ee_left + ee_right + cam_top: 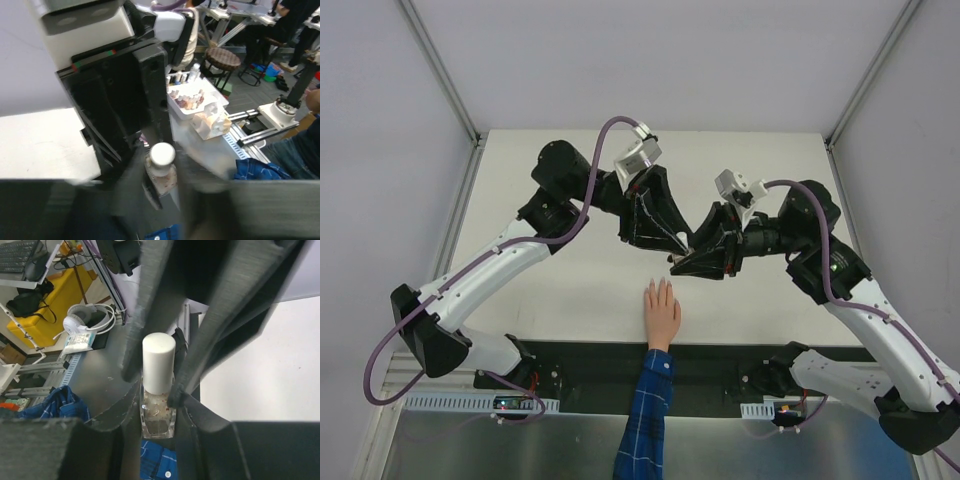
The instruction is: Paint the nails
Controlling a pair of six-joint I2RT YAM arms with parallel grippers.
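The flesh-coloured mannequin hand [661,312] lies palm down at the table's near edge, its blue plaid sleeve [648,410] running towards me. Its tiny pale nails [660,286] point at the grippers. My two grippers meet high above the table. My right gripper [158,416] is shut on the glass body of a small whitish polish bottle [158,420] and holds it upright. My left gripper [161,167] comes from the opposite side, and its fingers [150,300] are opening on both sides of the bottle's white cap [158,362]. The cap [162,155] also shows in the left wrist view.
A pale table [570,290] has a black strip [740,362] along its near edge, under the sleeve. Metal frame posts [440,70] stand at the back corners. Off the table, the left wrist view shows a white tray of small bottles [192,100].
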